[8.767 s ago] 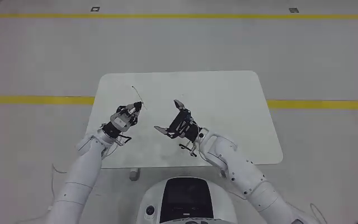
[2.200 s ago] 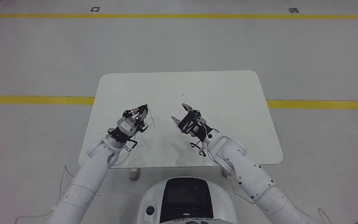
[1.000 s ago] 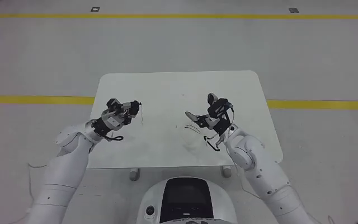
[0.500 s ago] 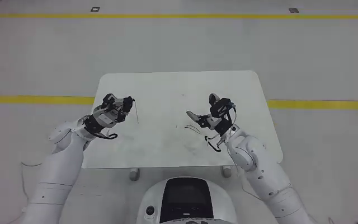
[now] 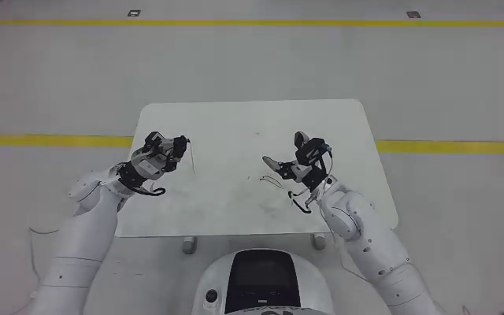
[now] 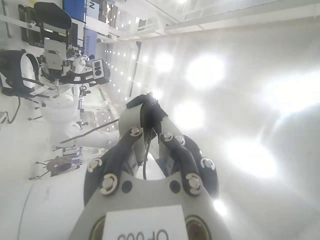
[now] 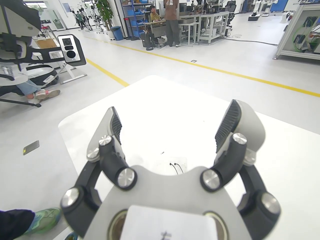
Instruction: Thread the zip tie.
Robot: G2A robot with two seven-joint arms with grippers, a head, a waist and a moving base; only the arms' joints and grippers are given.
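Observation:
A thin black zip tie (image 5: 190, 156) hangs from my left gripper (image 5: 179, 146), which is shut on it above the left part of the white table (image 5: 236, 118). In the left wrist view the fingertips (image 6: 132, 108) pinch the zip tie (image 6: 87, 132); one end sticks out sideways and a strand runs back between the fingers. My right gripper (image 5: 283, 151) is held open and empty over the table's middle right, well apart from the tie. The right wrist view has the right gripper (image 7: 174, 111) with ribbed pads (image 7: 227, 123) spread wide above the table (image 7: 160, 96).
A small dark curved mark (image 7: 176, 167) lies on the table below the right gripper. The table's left edge (image 5: 132, 157) is close to the left gripper. Yellow floor lines (image 5: 441, 146) run past the table.
Over the last second the left gripper carried the zip tie a little left, toward the table's edge. The right arm barely shifted. Nothing differs from half a second ago.

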